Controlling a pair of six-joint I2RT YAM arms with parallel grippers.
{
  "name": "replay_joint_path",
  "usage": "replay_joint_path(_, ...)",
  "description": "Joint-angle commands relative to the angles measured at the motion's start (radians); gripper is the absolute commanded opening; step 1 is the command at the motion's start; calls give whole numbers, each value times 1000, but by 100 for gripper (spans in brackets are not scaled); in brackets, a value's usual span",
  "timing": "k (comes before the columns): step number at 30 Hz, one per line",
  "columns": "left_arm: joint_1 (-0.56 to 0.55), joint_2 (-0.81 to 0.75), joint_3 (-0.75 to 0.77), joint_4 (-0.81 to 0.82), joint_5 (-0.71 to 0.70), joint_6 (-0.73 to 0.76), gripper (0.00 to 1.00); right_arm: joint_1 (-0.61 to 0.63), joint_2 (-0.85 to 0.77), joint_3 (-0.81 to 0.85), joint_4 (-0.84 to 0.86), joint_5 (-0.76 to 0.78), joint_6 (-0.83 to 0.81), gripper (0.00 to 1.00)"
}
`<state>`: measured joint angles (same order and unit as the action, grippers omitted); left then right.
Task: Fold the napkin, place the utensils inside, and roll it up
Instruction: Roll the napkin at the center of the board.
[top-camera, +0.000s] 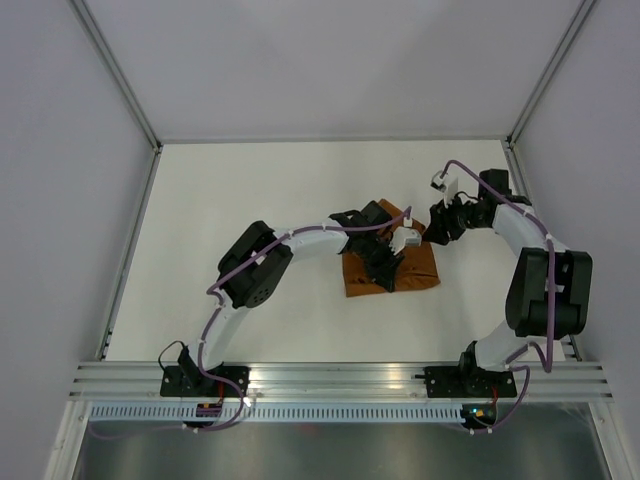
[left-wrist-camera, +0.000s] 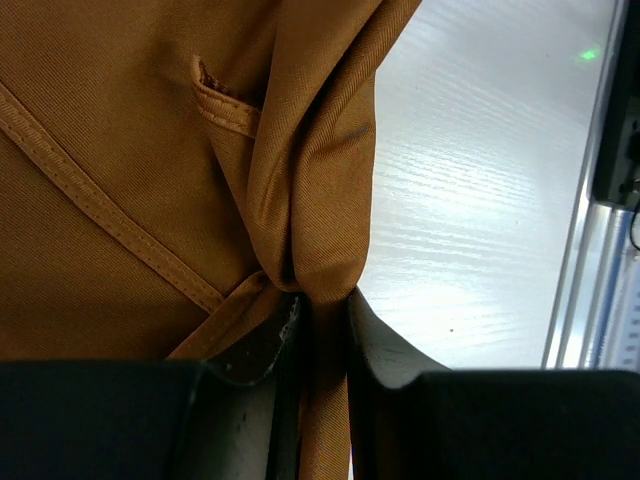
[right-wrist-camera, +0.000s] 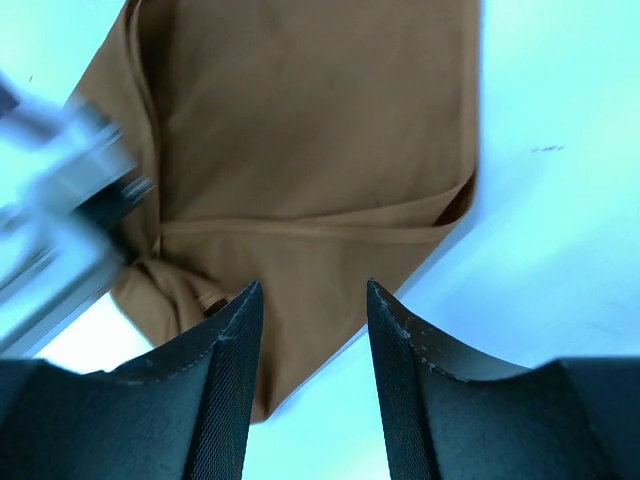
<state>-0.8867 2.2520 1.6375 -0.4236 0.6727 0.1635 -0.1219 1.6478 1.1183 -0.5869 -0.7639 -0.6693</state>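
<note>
Now, left fingers (left-wrist-camera: 385, 350) tight on a bunch of the napkin (left-wrist-camera: 120, 120), right fingers (right-wrist-camera: 225, 370) wide above it.

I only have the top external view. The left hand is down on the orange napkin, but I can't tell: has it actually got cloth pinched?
Observer: Yes. The left wrist view shows the left hand shut on a bunched fold of the napkin.
Operator: And the right hand, open or shut?
Observer: Open. The right hand has its fingers apart with nothing between them.
Operator: Is the napkin folded over?
Observer: The right wrist view shows a hemmed edge lying across the cloth's middle, so one layer is folded over.
</note>
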Motion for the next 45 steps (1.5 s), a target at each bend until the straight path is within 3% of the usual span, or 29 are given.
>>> replay_joint_path(1, 20, 115, 17, -222, 13, -50, 2, 2, -110, -77, 13, -75, -157, 52)
replay_joint_path(7, 57, 170, 82, -306, 62, -55, 2, 34, -296, -219, -53, -109, -354, 53)
replay_joint_path(10, 68, 188, 107, -337, 71, -58, 2, 97, -408, -317, -22, -91, -368, 55)
replay_joint_path(15, 78, 218, 130, -372, 85, -70, 2, 306, -526, -480, 137, 58, -323, 59)
replay_joint_path(34, 101, 277, 162, -417, 125, -78, 2, 557, -434, -603, 350, 256, -329, 64)
replay_joint_path(40, 104, 276, 160, -422, 126, -71, 2, 596, -387, -629, 412, 307, -322, 63)
replay_joint_path(45, 112, 274, 162, -422, 130, -64, 2, 600, -350, -638, 430, 316, -319, 55)
